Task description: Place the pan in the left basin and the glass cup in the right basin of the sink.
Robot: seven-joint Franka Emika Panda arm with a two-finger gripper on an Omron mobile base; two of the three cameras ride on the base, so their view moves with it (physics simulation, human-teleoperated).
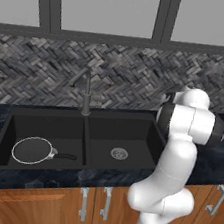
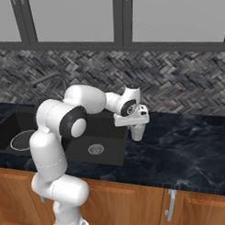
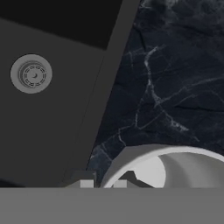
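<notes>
The pincer (image 2: pixel 136 127) is clamped narrow on the cup (image 2: pixel 137 132) rim, on the worktop (image 2: pixel 189 148) just at the sink's (image 1: pixel 152 125) three o'clock — lift straight, keep it upright, then swing over the right basin (image 1: pixel 130 142). The cup looks pale, translucent, flaring upward — the pan (image 1: pixel 33 150) already lies in the left basin (image 1: pixel 46 125).

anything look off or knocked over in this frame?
Nothing stands out. The pan lies flat in the left basin, and the glass cup is upright, pinched at its rim by the gripper, right of the sink.
</notes>
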